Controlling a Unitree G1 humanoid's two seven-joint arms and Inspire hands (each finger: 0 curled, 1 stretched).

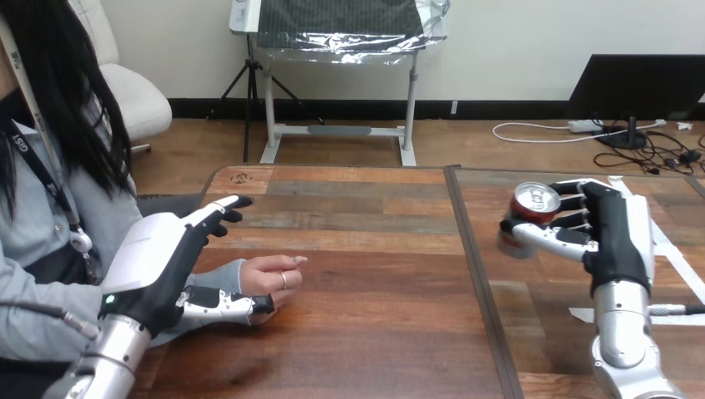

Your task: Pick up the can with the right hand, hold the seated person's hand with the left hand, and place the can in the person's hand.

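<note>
Sitting in the right hand (pixel 611 237), the can (pixel 532 208) is showing its silver top, tipped a little toward the robot. The fingers (pixel 574 199) are curling round its far side and the thumb is pressing across the near side, a full wrap grip. The can is hanging over the right half of the table (pixel 374 332), just right of the dark seam (pixel 478 283). It is looking lifted off the wood, though contact underneath is hard to judge. The right forearm is coming up from the bottom edge, wrist upright. White tape strips (pixel 677 258) are lying on the wood right beside that hand.

Well apart, on the left half, the person's hand (pixel 270 278) is resting on the table with fingers loosely curled. The left hand (pixel 158 258) is hovering over the person's wrist, white back up. Its fingers (pixel 220 212) are staying straight and pressed together, pointing away across the table and closing on nothing. Its thumb (pixel 220 306) is lying stretched along the near side of the wrist. Whether it is touching, I cannot tell.
</note>
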